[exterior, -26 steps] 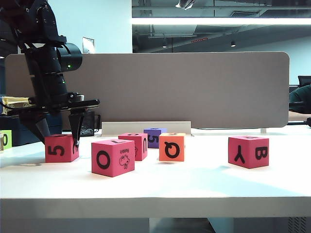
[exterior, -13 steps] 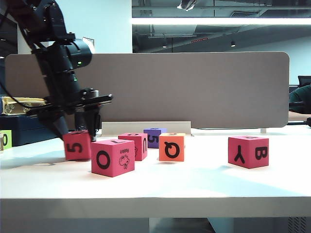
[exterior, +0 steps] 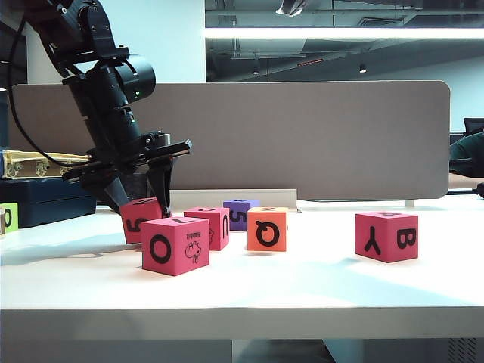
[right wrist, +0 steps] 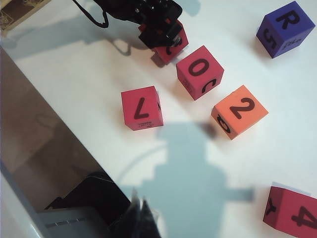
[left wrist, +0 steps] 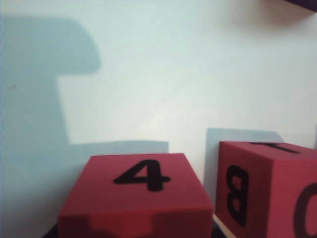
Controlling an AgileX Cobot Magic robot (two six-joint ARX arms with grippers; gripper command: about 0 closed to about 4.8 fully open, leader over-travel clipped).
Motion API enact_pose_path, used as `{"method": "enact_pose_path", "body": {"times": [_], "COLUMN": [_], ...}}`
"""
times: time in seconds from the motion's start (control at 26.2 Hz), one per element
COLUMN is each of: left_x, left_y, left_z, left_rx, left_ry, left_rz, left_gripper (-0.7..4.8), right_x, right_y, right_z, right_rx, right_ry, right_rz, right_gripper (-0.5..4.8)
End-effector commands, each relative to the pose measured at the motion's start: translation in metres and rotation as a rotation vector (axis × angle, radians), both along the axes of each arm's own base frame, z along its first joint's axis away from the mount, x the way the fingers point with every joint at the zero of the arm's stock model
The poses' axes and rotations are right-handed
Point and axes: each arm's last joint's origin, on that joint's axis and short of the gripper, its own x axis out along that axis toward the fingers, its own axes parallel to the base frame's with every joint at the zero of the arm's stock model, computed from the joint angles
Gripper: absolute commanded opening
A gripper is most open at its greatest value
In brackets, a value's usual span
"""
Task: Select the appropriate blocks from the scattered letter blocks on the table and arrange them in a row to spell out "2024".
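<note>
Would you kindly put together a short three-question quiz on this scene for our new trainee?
1. True or false: the left gripper, at the left of the exterior view, grips the pinkish-red cube marked 5, which sits tilted.
2. In the right wrist view, which digit is on top of the orange cube? A) 7 B) 2 C) 4
3. Fill in: the right gripper, hanging high above the table, holds ____.
Key: 1 true; 2 B; 3 nothing.
</note>
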Motion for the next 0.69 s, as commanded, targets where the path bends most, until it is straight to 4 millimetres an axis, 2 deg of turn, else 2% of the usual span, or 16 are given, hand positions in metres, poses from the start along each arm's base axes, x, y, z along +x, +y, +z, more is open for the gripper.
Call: {"method": "enact_pose_path", "body": {"times": [0.04, 0.38, 0.61, 0.69], "left_x": [0.000, 0.001, 0.002, 0.003], "left_y": [-0.003, -0.006, -0.007, -0.007], "left_z": [0.003, -0.007, -0.013, -0.012], "left_rx": [0.006, 0.002, -0.013, -0.016], "left_ry": [-0.026, 0.010, 0.035, 0.028], "left_rz": [-0.018, -0.028, -0.040, -0.040], "left_gripper": [2.38, 2.53, 3.52, 3.54], "right_x": [0.000, 0.000, -0.001, -0.001], "right_y": [0.000, 0.000, -0.001, -0.001], "right_z": [0.003, 0.002, 0.001, 0.001], "right_rx": [0.011, 0.009, -0.014, -0.016], "right_ry": [-0.019, -0.017, -0.010, -0.010], "right_rz": [0.001, 0.001, -0.011, -0.013], "right_gripper": [-0.02, -0.02, -0.02, -0.02]}}
